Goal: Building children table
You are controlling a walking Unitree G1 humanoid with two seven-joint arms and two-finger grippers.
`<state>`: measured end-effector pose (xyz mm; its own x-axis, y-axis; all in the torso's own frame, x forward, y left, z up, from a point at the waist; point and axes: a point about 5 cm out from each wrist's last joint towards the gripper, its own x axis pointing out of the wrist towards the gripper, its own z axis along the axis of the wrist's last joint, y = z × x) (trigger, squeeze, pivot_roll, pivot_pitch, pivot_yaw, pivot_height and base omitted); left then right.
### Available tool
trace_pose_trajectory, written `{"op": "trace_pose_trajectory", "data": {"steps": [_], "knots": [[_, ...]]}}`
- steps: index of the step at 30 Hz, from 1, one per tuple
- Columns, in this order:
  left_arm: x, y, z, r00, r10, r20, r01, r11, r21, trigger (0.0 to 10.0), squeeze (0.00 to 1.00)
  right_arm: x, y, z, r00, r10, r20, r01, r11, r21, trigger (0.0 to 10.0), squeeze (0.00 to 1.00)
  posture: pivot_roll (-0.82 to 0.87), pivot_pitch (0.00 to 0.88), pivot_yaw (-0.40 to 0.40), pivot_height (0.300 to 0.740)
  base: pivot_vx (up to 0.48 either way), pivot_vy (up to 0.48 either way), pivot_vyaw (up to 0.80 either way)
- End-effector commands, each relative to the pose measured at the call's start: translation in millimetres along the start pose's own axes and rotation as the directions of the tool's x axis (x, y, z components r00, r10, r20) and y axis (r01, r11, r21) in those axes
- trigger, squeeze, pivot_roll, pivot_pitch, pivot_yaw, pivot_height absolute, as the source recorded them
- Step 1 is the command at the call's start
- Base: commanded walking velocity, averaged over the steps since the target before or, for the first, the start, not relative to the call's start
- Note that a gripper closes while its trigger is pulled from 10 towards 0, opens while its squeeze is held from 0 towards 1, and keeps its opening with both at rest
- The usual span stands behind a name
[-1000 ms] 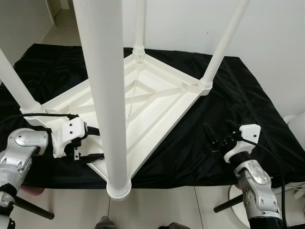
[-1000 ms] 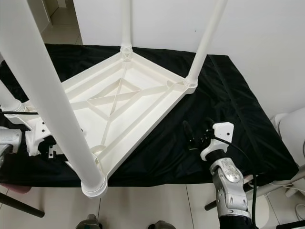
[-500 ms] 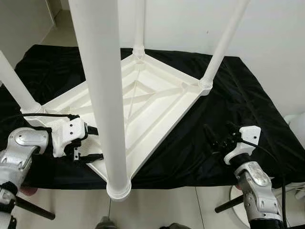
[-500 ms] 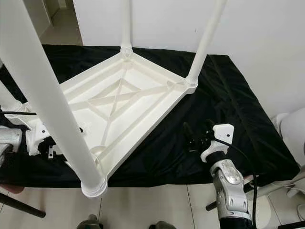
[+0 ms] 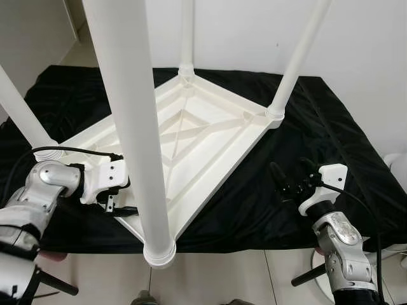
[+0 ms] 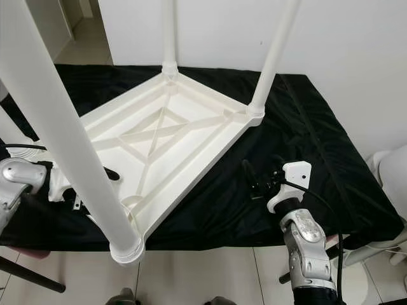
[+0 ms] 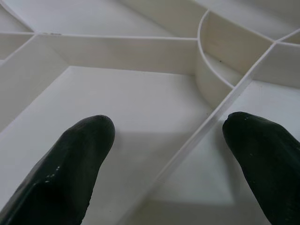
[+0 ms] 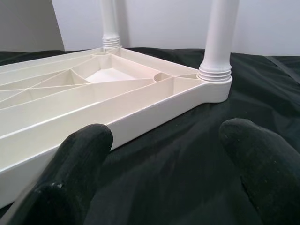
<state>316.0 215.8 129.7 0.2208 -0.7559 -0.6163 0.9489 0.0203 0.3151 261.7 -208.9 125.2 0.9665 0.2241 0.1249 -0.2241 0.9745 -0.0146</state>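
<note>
- Black cloth [image 5: 331, 127] covers the work surface by a white wall.
- White upturned children's table [image 5: 203, 136] lies on it, four legs up.
- Left gripper [image 7: 164, 136], fingers spread, reaches over the table's ribbed underside.
- Right gripper [image 5: 289, 181], fingers spread and empty, hovers above the cloth beside the table.

A white children's table [image 5: 191, 136] lies upside down on a black cloth [image 5: 299, 146], its ribbed underside facing up and four white legs [image 5: 130, 127] standing upright from the corners. The left gripper [image 5: 124, 197] reaches in at the table's near-left edge, just beside the nearest leg, which hides part of its fingers. The right gripper [image 5: 289, 181] hovers over bare cloth, well apart from the table, its fingers spread and holding nothing
</note>
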Motion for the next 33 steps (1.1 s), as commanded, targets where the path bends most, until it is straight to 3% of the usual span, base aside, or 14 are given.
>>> {"op": "trace_pose_trajectory", "data": {"steps": [1,3,4,7,8,10,20,33], "knots": [[2.9,-3.4,-5,0.999,-0.025,-0.036,0.024,1.0,-0.006,10.0,0.0,-1.6,1.7,-1,1.0,-0.003,-0.001,0.003,1.0,0.003,10.0,0.0,0.1,0.009,-0.008,0.74,0.0,0.0,0.0],[2.9,-1.6,-5,0.999,-0.031,-0.036,0.031,0.999,-0.007,9.8,0.0,-2.6,1.6,-1,1.0,-0.009,-0.002,0.009,1.0,0.005,10.0,0.0,0.09,0.011,-0.002,0.74,0.0,0.0,0.0],[2.8,-0.4,-4,0.999,-0.039,-0.036,0.039,0.999,-0.004,4.0,0.0,-3.6,1.8,-2,1.0,-0.013,-0.003,0.013,1.0,0.006,10.0,0.0,0.09,0.012,0.001,0.74,0.0,0.0,0.0],[2.8,0.4,-4,0.998,-0.043,-0.037,0.043,0.999,-0.002,4.0,0.0,-4.2,1.9,-2,1.0,-0.015,-0.004,0.015,1.0,0.007,10.0,0.0,0.09,0.012,0.001,0.74,0.0,0.0,0.0],[1.9,2.9,-2,0.998,-0.048,-0.033,0.048,0.999,-0.004,0.5,0.0,-5.5,1.6,-3,1.0,-0.023,-0.006,0.023,1.0,0.005,10.0,0.0,0.09,0.017,0.007,0.74,0.0,0.0,0.0],[1.6,4.5,-2,0.998,-0.049,-0.03,0.049,0.999,-0.008,0.0,0.0,-6.0,1.2,-3,1.0,-0.027,-0.007,0.027,1.0,0.004,10.0,0.0,0.09,0.017,0.007,0.74,0.0,0.0,0.0],[3.2,7.6,0,0.999,-0.034,0.003,0.034,0.999,-0.022,0.0,0.0,-7.2,-0.5,-4,0.999,-0.037,-0.012,0.037,0.999,0.0,10.0,0.0,0.09,0.019,0.004,0.74,0.0,0.0,0.0],[32.8,11.9,24,0.971,0.087,0.222,-0.077,0.996,-0.053,0.0,0.0,-3.3,3.3,-4,0.999,-0.035,-0.009,0.035,0.999,0.008,10.0,0.0,0.09,0.025,-0.005,0.74,0.0,0.0,0.0]]}}
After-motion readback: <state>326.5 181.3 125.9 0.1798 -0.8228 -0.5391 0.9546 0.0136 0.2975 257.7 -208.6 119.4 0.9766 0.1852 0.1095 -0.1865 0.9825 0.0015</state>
